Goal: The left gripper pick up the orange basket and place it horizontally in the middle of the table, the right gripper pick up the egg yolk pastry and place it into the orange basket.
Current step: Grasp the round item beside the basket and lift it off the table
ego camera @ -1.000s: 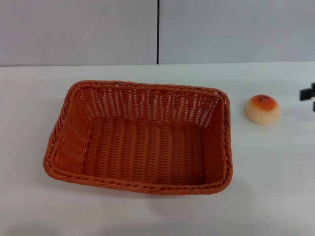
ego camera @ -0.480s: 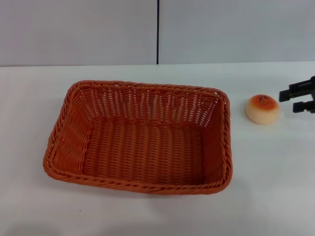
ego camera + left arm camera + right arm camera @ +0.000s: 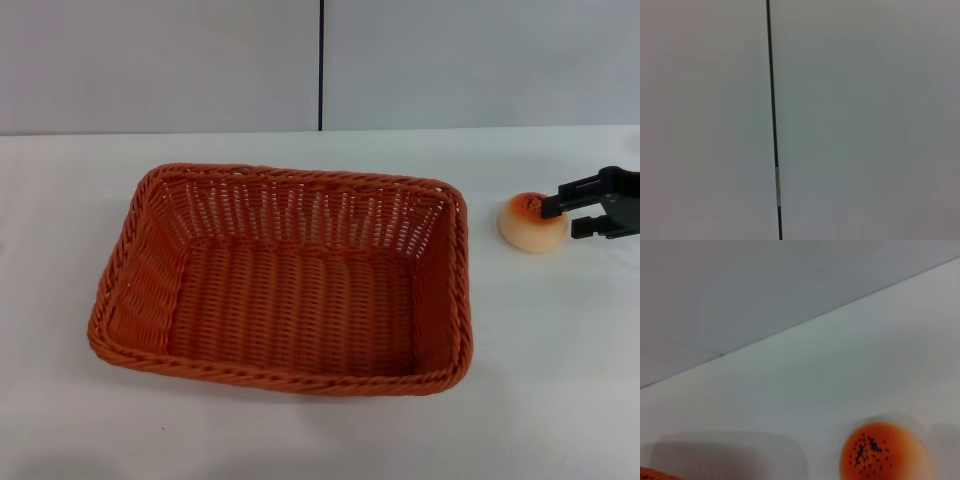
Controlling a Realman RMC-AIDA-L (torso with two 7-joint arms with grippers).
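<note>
Right gripper [image 3: 558,217]: reaches in from the right edge of the head view, its two dark fingers spread apart with a gap between them, holding nothing. The upper finger's tip overlaps the right side of the pastry in that view; whether it touches cannot be told.
Egg yolk pastry [image 3: 530,224]: sits on the table right at the claw's fingertips, on the side toward the basket. It is a small round bun, cream-coloured around the lower body, with a glossy orange-brown top. In the right wrist view the pastry [image 3: 885,452] shows a cluster of dark specks at the centre of its top, and it stands alone on the white surface.
Orange basket [image 3: 455,300]: rests flat on the table, its near-side rim a short way beyond the pastry from the claw, not touching it. It is a large rectangular wicker piece, orange-brown, with sloping openwork sides, a tightly woven floor and a braided rim. Its long side runs across the head view. Nothing lies inside it. A corner of the basket [image 3: 650,473] just shows in the right wrist view.
Table [image 3: 560,380]: plain white, carrying the basket and pastry.
Wall [image 3: 480,60]: pale grey panels behind the table, split by a dark vertical seam [image 3: 321,65]; the left wrist view shows only this.
Left gripper: out of sight in every view.
</note>
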